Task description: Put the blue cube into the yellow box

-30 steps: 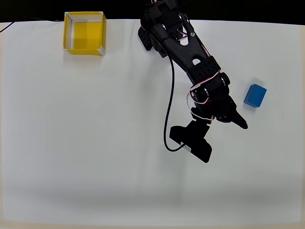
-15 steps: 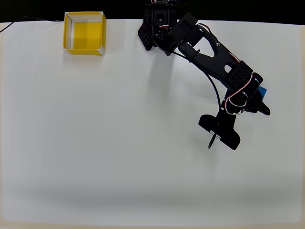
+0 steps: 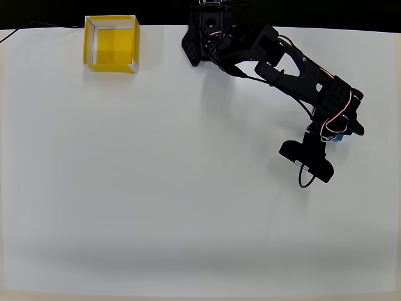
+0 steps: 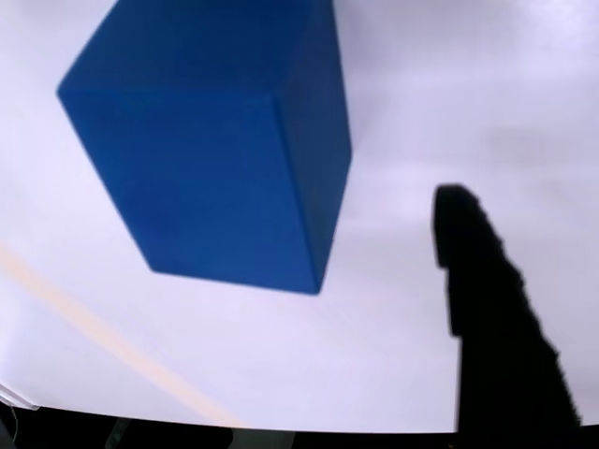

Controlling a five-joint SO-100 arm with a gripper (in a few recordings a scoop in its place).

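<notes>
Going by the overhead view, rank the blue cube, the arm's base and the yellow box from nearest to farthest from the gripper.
1. Blue cube: right under the gripper, at the table's right side, mostly hidden by it.
2. Arm's base: top centre, at the table's far edge.
3. Yellow box: top left corner, farthest away.

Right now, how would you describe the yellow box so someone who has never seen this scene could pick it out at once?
In the overhead view, start at the white table and go to its far edge, toward the left corner. The yellow box sits there: a small square open-top tray with a yellow floor and thin pale inner walls. It stands alone, far from the arm and the blue cube.
</notes>
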